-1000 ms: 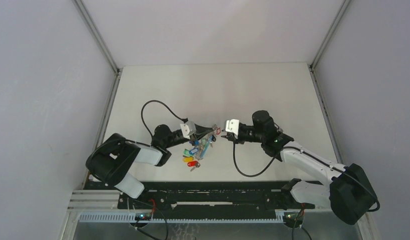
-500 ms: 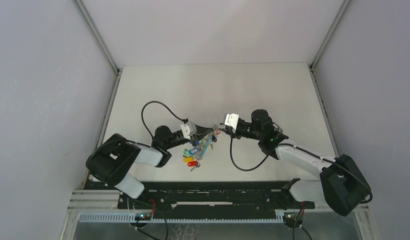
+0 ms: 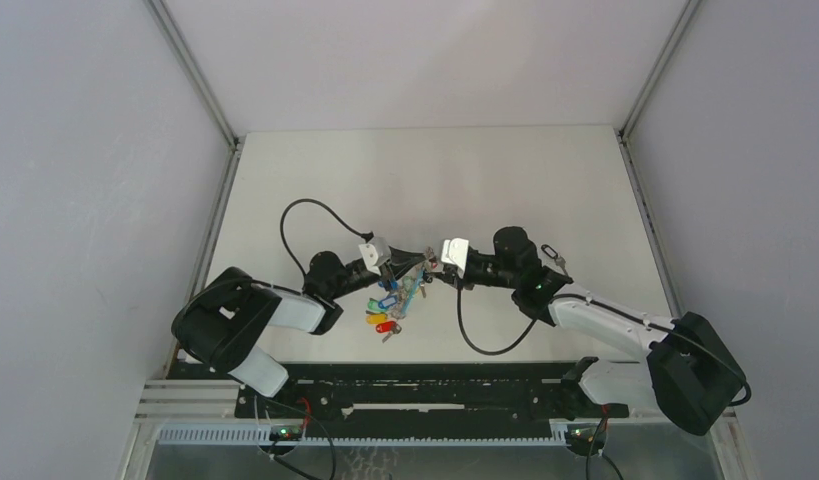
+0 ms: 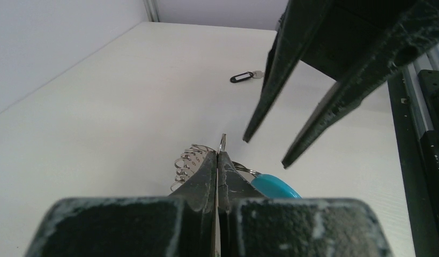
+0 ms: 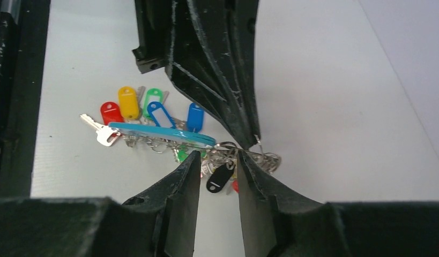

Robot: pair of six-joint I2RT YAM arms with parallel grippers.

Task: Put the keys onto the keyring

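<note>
Left claw (image 4: 217, 156) clenched on the wire rim of the big grey-and-turquoise keyring (image 5: 163, 134), that end lifted, likely to present the rim. Silvery keys with coloured plastic tags (image 5: 128, 101) trail from the ring onto the table beside that claw. Right claw (image 5: 217, 155) released, fingers apart, just short of the rim. A black-tagged key (image 5: 220, 179) dangles beyond them. A second black-tagged key (image 4: 242, 77) lies well beyond both claws, not yet threaded.

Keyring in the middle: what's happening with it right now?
The left gripper is shut on the keyring's thin metal edge, with several coloured-tag keys hanging from it. The right gripper's jaws stand apart just short of the ring's end, with a black tag beyond them. One black-tagged key lies apart on the table.
</note>
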